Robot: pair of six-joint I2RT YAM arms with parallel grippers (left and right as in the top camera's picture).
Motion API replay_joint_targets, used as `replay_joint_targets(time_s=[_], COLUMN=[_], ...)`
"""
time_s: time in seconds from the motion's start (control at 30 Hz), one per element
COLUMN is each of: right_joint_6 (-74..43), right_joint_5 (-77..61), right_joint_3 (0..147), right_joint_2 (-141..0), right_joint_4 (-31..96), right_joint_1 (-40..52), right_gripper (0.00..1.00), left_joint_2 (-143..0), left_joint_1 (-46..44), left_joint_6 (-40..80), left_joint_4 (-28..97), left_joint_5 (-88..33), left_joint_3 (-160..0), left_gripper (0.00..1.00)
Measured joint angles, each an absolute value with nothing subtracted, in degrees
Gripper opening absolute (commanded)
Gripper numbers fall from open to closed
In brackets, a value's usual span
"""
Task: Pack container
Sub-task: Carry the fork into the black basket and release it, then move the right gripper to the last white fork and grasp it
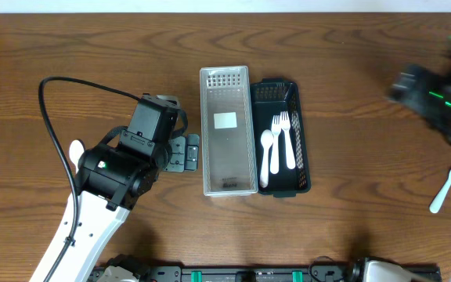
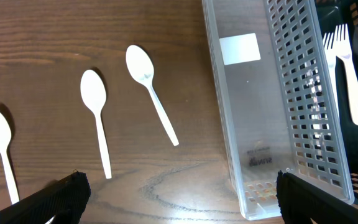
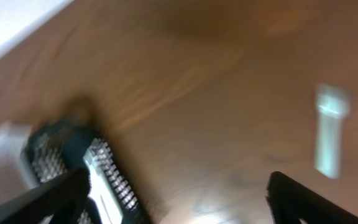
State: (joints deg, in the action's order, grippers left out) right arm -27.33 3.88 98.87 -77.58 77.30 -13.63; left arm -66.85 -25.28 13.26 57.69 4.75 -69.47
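Three pieces, a spoon (image 1: 267, 153) and two forks (image 1: 289, 145), lie in the black tray (image 1: 304, 157); the clear bin (image 1: 225, 160) just beside my left gripper (image 1: 185, 153) holds nothing. Three spoons (image 2: 97, 118) lie loose on bare wood ahead of that gripper, one fork (image 1: 445, 188) near my right gripper (image 3: 179, 186). Both grippers hang spread and empty. Open table lies all round; only the bin's wall crowds my left gripper.

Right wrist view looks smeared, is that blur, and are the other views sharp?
Right wrist view: motion blur throughout, the black basket only a smudge. Overhead: sharp, except the right arm, which is smeared. Left wrist view: crisp spoons, with soft glare on the table.
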Motion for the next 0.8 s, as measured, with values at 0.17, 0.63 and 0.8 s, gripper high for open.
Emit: replay_joint_targets(time_s=[0.17, 0.63, 0.8], right_joint_6=[-25.5, -19.1, -16.2], right_joint_5=[3.3, 0.4, -0.4], right_joint_3=[96.5, 79.5, 79.5], right_joint_2=[-75.0, -95.0, -102.1], right_joint_4=[78.3, 65.1, 61.5], right_joint_1=[-30.3, -46.7, -46.9], right_gripper=[0.99, 0.99, 0.99], left_joint_2=[-66.8, -66.8, -66.8], left_joint_1=[-25.2, -25.2, -25.2], left_joint_6=[13.3, 13.3, 13.3], left_joint_4=[57.7, 57.7, 58.1], left_joint_5=[4.8, 4.8, 4.8], left_joint_3=[-69.5, -69.5, -69.5], left_gripper=[0.98, 0.98, 0.98])
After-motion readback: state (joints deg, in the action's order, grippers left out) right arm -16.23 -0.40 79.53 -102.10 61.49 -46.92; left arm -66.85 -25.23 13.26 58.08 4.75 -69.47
